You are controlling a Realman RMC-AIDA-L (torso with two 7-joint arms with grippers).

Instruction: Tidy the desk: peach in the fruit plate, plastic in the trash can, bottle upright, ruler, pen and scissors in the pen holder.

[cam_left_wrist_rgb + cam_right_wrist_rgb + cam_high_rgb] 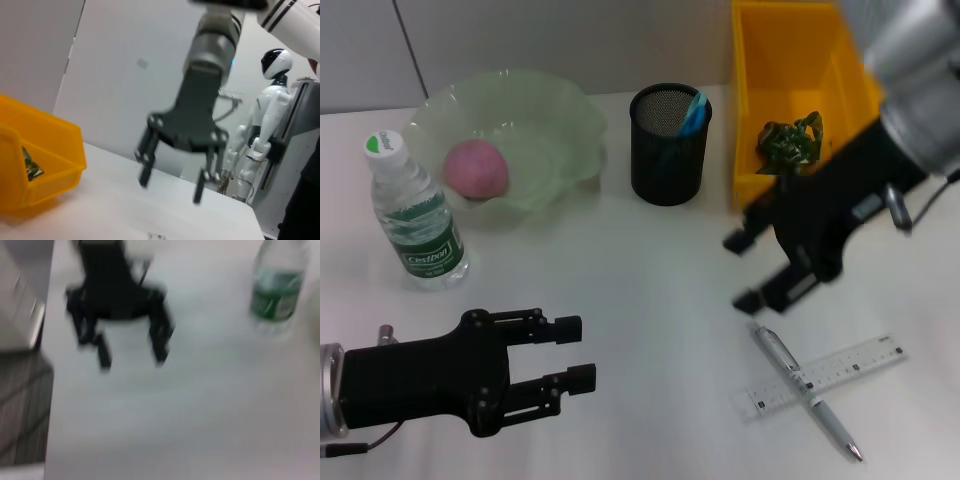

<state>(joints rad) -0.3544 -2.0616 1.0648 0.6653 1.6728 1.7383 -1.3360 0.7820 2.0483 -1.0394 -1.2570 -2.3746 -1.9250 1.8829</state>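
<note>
Above the crossed pen [807,391] and ruler [818,376], right gripper [740,270] fingers gape empty.

A white tabletop [650,290] fills most of the frame. A grey wall [550,45] spans the top edge. A white humanoid figure [260,135] stands at right.

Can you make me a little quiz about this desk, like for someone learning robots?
1. True or false: the peach lies in the fruit plate.
2. What crosses the ruler? A) pen B) scissors C) bottle
3. Fill in: the bottle stands ____.

Key:
1. True.
2. A, the pen lies across it, below the open right tool. The left tool is open too.
3. Upright, beside the fruit plate.
</note>
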